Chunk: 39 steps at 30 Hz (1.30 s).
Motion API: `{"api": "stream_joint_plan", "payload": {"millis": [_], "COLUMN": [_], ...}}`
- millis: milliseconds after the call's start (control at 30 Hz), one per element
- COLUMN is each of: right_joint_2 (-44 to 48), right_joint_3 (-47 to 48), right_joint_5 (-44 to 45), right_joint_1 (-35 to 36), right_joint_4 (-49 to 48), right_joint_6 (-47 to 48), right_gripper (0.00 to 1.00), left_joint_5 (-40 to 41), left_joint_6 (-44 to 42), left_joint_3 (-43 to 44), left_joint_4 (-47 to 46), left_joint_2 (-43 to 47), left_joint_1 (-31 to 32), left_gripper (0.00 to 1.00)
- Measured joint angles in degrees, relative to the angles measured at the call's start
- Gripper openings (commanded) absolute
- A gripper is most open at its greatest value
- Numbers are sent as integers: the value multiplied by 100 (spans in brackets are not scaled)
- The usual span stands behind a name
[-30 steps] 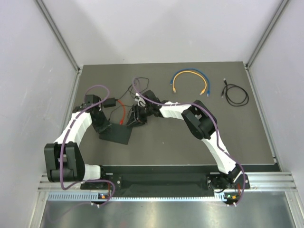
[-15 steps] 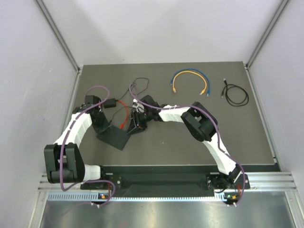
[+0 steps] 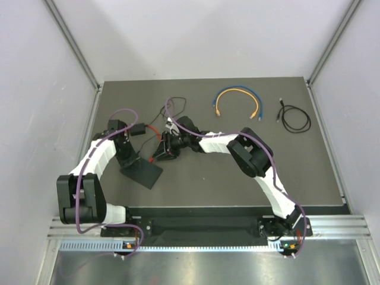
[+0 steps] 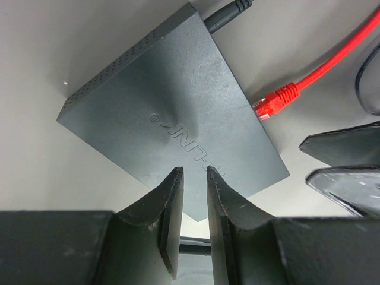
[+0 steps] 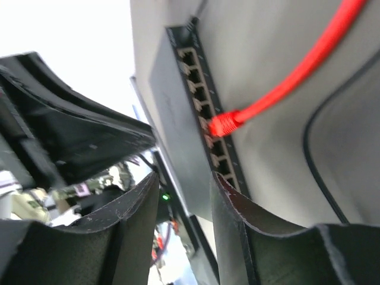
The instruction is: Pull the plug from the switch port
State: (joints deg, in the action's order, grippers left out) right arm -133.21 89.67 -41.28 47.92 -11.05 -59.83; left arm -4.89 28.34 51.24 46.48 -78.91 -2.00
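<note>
Turning a little since a second ago, the switch (image 3: pixel 142 173) is lying flat on the grey table (image 3: pixel 237 178) with one corner pointing more toward the arm bases, and the right gripper (image 3: pixel 159 153) is sitting closer to its port side than before. The left gripper (image 4: pixel 195 175) is hovering over the switch, fingers drawn to a narrow slit with nothing between them. The right gripper's fingers are standing slightly apart, also gripping nothing. The red Ethernet plug (image 5: pixel 224 123) is lying just beyond them, against the row of ports; I cannot tell whether it is seated. A black power connector (image 4: pixel 228 13) is entering the switch's far corner.
</note>
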Motion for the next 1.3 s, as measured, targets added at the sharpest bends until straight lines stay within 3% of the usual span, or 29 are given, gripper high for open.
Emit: {"api": "stream_joint_plan", "payload": {"millis": [967,1300], "right_joint_2": [-363,-525], "right_joint_3": [-7,0], "right_joint_5": [931,975], "right_joint_1": [229,256], "right_joint_4": [-702,-997], "right_joint_6": [-675,-905], "right_gripper": [40,34], "left_joint_5": [-575,-623], "left_joint_6": [-131,-136], "left_joint_3": [-42,-35], "left_joint_4": [-13,-9], "left_joint_2": [-678,-695], "left_joint_1": [-2,-2], "left_gripper": [25,25]}}
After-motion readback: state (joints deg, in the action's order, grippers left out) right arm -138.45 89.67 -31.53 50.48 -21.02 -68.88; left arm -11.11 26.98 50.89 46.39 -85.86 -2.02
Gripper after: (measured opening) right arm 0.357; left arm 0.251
